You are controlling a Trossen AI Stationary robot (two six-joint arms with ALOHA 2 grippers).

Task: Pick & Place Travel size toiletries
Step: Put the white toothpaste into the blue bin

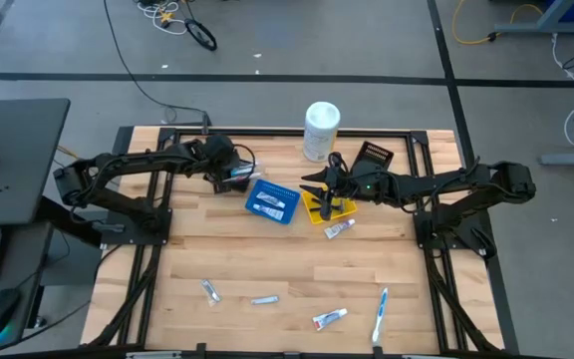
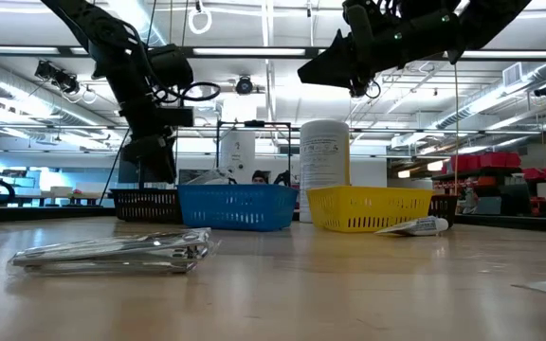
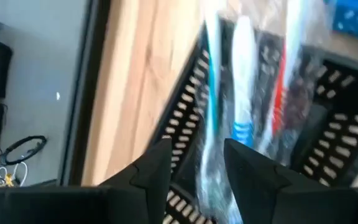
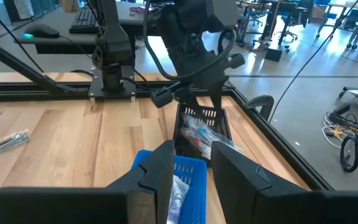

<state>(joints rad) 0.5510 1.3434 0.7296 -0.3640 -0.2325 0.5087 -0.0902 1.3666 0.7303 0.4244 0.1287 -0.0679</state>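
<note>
A clear-wrapped pack of toothbrushes [image 3: 244, 81], white with blue and red, lies in a black slotted bin [image 3: 340, 143] at the table's far left. My left gripper [image 3: 197, 146] is open, slanting down over the pack's near end. The right wrist view shows the pack [image 4: 197, 132] in that bin [image 4: 224, 121] under my left gripper [image 4: 194, 102]. My right gripper [image 4: 191, 149] hangs open and empty above the yellow bin [image 1: 325, 209]. More travel size toiletries lie loose on the near half of the table, among them a tube [image 1: 329, 318] and a toothbrush [image 1: 379, 314]. My left gripper's open fingers [image 3: 157, 162] stand on either side of the wrapper's near end [image 3: 211, 180]. I cannot tell whether they touch it. The pack lies along the bin, below the fingers.
A blue bin [image 1: 272, 202] sits between the black and yellow bins. A white canister [image 1: 320, 130] and a second black bin [image 1: 375, 157] stand at the far edge. A small tube [image 1: 339, 229] lies beside the yellow bin, and wrapped items [image 1: 210, 290] lie near the front.
</note>
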